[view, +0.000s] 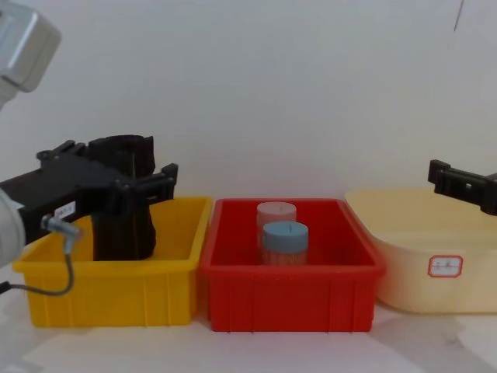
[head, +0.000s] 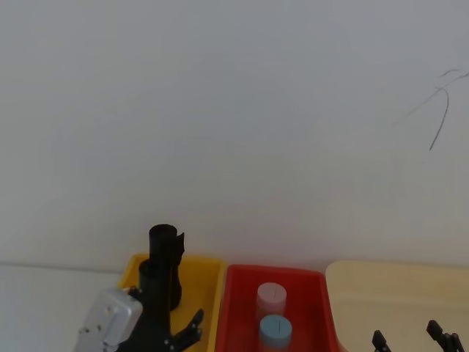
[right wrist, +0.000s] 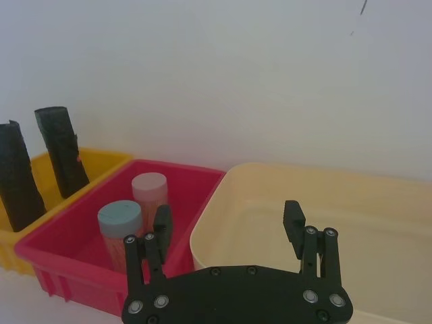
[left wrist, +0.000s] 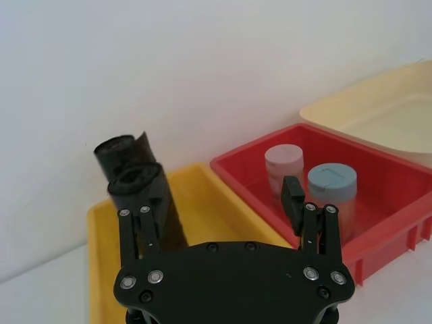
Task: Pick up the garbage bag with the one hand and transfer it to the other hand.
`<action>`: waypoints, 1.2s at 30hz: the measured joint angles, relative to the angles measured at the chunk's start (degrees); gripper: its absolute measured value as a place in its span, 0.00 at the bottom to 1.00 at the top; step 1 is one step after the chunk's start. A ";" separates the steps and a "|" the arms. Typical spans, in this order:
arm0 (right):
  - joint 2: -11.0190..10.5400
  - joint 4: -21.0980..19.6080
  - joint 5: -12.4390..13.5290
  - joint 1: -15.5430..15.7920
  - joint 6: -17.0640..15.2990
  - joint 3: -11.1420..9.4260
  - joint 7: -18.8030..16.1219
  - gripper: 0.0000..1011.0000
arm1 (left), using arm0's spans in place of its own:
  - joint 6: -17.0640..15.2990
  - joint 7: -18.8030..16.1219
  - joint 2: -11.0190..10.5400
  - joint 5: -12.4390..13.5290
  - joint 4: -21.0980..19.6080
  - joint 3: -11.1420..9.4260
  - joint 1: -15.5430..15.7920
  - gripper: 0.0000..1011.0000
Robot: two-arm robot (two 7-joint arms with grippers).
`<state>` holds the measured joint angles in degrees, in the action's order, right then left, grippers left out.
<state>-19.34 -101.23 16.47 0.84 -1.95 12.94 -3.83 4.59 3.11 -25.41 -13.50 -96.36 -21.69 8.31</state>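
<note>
left gripper open at the garbage bag, right gripper waiting over the cream bin

from my station i see the garbage bag [left wrist: 135, 181] standing in the yellow bin [view: 109, 291], leaning a little, toward that bin's left side. a second black roll [left wrist: 118, 152] with a loose flap stands just behind it, closer to the wall.

the left gripper [left wrist: 226, 191] reaches into the yellow bin with its fingers spread wide and nothing clamped between them. in the left wrist view one finger overlaps the bag's side. i cannot tell whether it touches. the other finger [left wrist: 292, 192] sits over the red bin [view: 287, 299].

the right gripper [right wrist: 228, 216] hangs over the cream bin [view: 404, 272] at the far right. its fingers are apart and empty, well away from the bag.

in the red bin, between the other two bins, a pink-lidded jar [head: 271, 297] stands just behind a blue-lidded jar [head: 275, 330], both upright. all three bins sit side by side on the white surface [view: 233, 350] against a plain wall.
</note>
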 joint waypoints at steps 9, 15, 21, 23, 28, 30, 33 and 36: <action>0.00 0.00 0.00 0.00 0.00 0.00 0.00 0.99 | 0.70 -0.21 -0.38 -1.88 -0.41 2.50 -2.35 0.99; 0.00 0.00 0.00 0.00 0.00 0.00 0.00 0.99 | 1.04 0.54 -0.38 -3.70 0.56 3.90 -2.77 0.99; 0.00 0.00 0.00 0.00 0.00 0.00 0.00 0.99 | 1.34 2.46 -0.05 -5.61 2.43 4.67 -1.97 0.99; 0.00 0.00 0.00 0.00 0.00 0.00 0.00 0.99 | 1.45 2.95 0.10 -6.01 2.99 4.81 -1.65 0.99; 0.00 0.00 0.00 0.00 0.00 0.00 0.00 0.99 | 2.00 4.69 0.76 -7.35 5.17 5.26 -0.30 0.99; 0.00 0.00 0.00 0.00 0.00 0.00 0.00 0.99 | 2.30 5.36 1.03 -7.83 5.99 5.42 0.24 0.99; 0.00 0.00 0.00 0.00 0.00 0.00 0.00 0.99 | 2.61 5.93 1.29 -8.22 6.79 5.60 0.78 0.99; 0.00 0.00 0.00 0.00 0.00 0.00 0.00 0.99 | 3.14 6.84 1.67 -8.78 8.13 5.95 1.64 0.99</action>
<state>-19.33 -101.23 16.46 0.84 -1.95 12.94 -3.83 7.73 9.94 -23.74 -22.28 -88.23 -15.74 9.95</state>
